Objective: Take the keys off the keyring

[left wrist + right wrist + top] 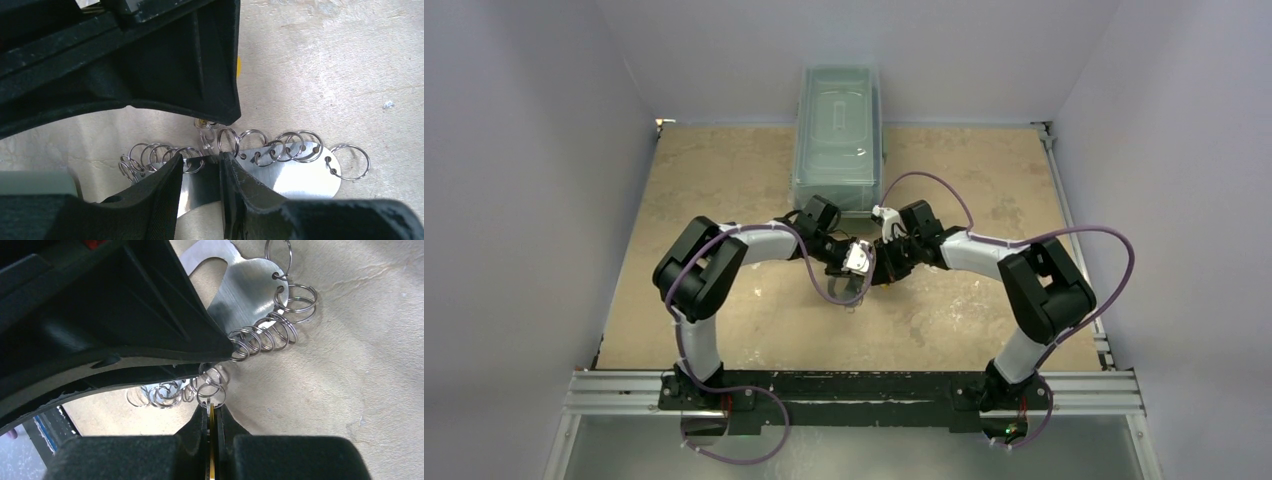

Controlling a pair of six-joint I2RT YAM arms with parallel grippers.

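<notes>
While apparently working the yellow-headed key (212, 450) off its split ring (210, 392), clamps the right gripper (211, 412) tight on that key, edge-on. Straddles the keyring (300, 176) plate's ringed edge with the left gripper (201, 159), jaws narrowly parted, contact unclear. Sits near the table's (724, 180) middle, short of the far-edge box (839, 120). Needs next, probably, a firm plate pinch and a draw along the ring's coil.

Both tools in matt black here: the left tool (200, 167) and the right tool (211, 412), a thin stripe of yellow key (212, 440) showing between the right one's fingers. The keyring (295, 180) gleams brushed silver, its small rings (350, 161) bright silver. Mottled tan counter (325, 60), purple cables (929, 174).
</notes>
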